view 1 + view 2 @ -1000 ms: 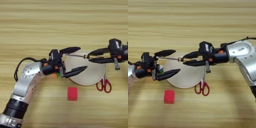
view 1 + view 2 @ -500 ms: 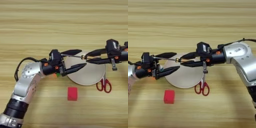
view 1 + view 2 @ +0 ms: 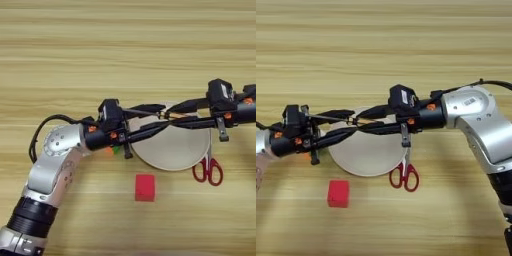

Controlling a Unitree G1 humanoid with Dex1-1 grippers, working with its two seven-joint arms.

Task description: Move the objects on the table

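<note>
Table (image 3: 125,50): light wood, five objects, none clearly relocated. Round beige plate (image 3: 175,150): flat on the table near centre, bare, both grippers raised over its 12 o'clock rim. Screwdriver (image 3: 145,112): thin, orange-handled, lifted clear of the table, lying roughly level above the plate's upper rim, handle toward 3 o'clock, shaft toward 9 o'clock. Right gripper (image 3: 357,121): reaching in from 3 o'clock, fingers drawn together at the tips, apparently pinching the screwdriver's handle. Left gripper (image 3: 164,116): reaching in from 9 o'clock, fingers closing, one above and one below the shaft, nearly shut around it. Rubik's cube (image 3: 112,150): mostly hidden beneath the left gripper's body, only green and orange patches showing, just off the plate's 9 o'clock edge. Red-handled scissors (image 3: 207,170): flat on the table at the plate's 4 o'clock edge, blades partly hidden behind the right gripper, untouched. Small red block (image 3: 145,187): on the table at 6 o'clock from the plate, apart from it, untouched. Progress, as judged: screwdriver picked up and carried mid-air, seemingly at the point of a hand-to-hand pass, destination unknown. Outstanding: full closing of the left fingers on the shaft, release by the right, set-down of the screwdriver; cube, block, scissors and plate all yet to be handled.
</note>
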